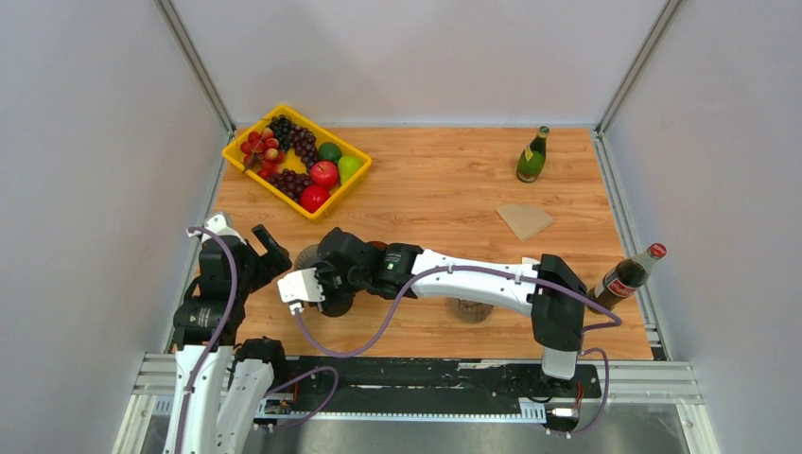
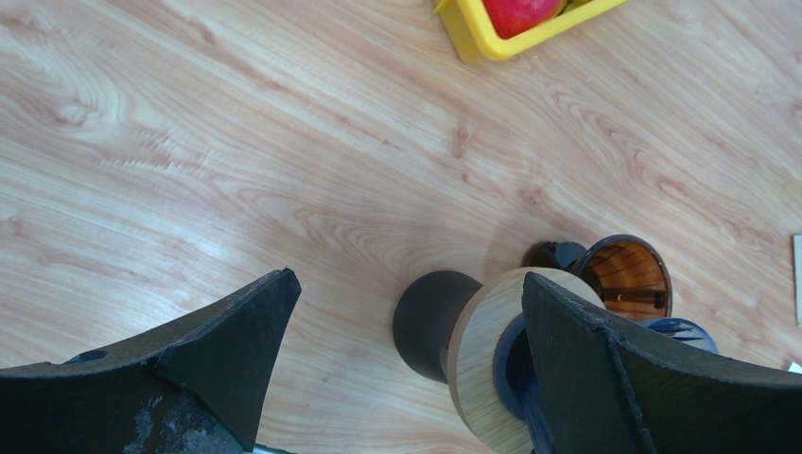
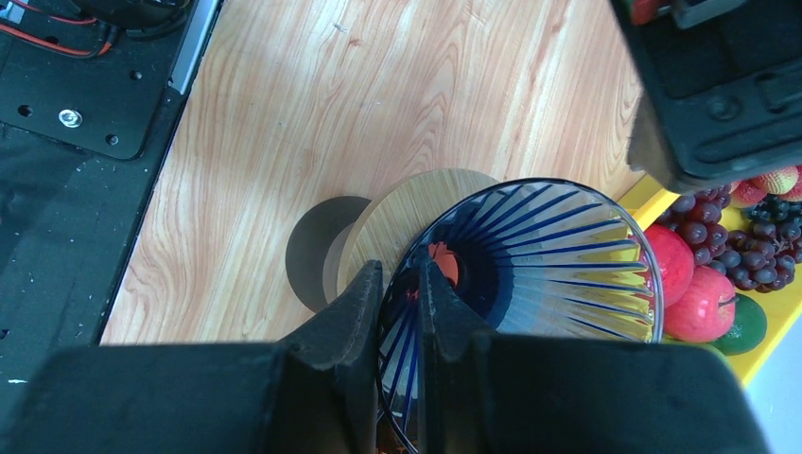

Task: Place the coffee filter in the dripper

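Brown filter (image 1: 525, 220) lies untouched, centre right in the top view; dripper (image 3: 549, 255) empty. Right gripper (image 3: 400, 274) pinches its rim; left gripper (image 2: 407, 284) gapes, holding nothing.

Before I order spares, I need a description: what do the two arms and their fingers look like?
The left arm and right arm have white links with black joints and wrists. A purple cable loops along each. The left fingers and right fingers are matte black wedges, tapering to blunt tips.
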`<action>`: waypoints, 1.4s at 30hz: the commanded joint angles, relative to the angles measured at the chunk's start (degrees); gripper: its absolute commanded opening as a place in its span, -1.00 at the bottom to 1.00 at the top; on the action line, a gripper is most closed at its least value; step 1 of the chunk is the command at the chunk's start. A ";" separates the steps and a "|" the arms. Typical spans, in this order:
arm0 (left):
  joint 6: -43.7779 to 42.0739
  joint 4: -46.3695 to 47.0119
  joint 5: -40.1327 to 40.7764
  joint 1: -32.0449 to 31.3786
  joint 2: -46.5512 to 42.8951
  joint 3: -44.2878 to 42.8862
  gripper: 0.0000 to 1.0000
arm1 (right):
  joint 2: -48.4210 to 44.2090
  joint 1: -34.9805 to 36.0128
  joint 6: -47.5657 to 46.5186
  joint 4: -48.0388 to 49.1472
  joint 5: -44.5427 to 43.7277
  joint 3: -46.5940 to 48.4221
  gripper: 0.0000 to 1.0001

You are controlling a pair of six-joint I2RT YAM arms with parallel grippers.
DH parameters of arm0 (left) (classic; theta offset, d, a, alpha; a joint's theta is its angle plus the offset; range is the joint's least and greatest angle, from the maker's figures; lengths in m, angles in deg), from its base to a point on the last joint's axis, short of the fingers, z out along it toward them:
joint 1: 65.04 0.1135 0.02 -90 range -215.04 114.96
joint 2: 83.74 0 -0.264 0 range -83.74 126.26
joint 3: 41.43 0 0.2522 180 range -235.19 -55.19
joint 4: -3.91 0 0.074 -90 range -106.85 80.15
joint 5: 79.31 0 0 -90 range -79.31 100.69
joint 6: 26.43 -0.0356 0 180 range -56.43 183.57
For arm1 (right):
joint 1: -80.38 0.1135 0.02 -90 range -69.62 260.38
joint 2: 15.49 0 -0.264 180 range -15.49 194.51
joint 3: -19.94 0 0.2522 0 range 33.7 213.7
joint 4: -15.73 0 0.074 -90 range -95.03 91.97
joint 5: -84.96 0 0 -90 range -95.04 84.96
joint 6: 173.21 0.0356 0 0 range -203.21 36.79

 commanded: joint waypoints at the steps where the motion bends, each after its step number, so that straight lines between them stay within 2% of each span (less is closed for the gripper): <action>1: -1.64 2.86 -0.59 -0.12 0.08 -3.47 1.00 | 6.88 0.35 5.36 -21.40 0.01 -1.32 -0.82; 3: -1.81 3.37 -0.82 -0.17 0.34 -4.06 1.00 | 7.22 0.38 5.55 -21.40 -1.46 0.22 -0.81; 7: -2.48 3.04 -1.13 -0.14 1.59 -5.76 1.00 | 6.44 0.35 5.58 -21.63 -2.11 1.38 -0.65; 12: -2.59 3.52 -1.28 -0.22 1.57 -6.11 1.00 | 5.31 0.36 5.79 -21.44 -2.58 1.83 -0.34; 29: -2.48 3.88 -1.85 -0.18 1.75 -6.76 1.00 | 5.35 0.35 3.59 -21.36 -8.79 10.23 -0.10; 42: -1.99 4.15 -3.66 -0.18 1.88 -6.73 1.00 | 2.16 0.42 2.77 -20.84 -4.82 16.26 0.17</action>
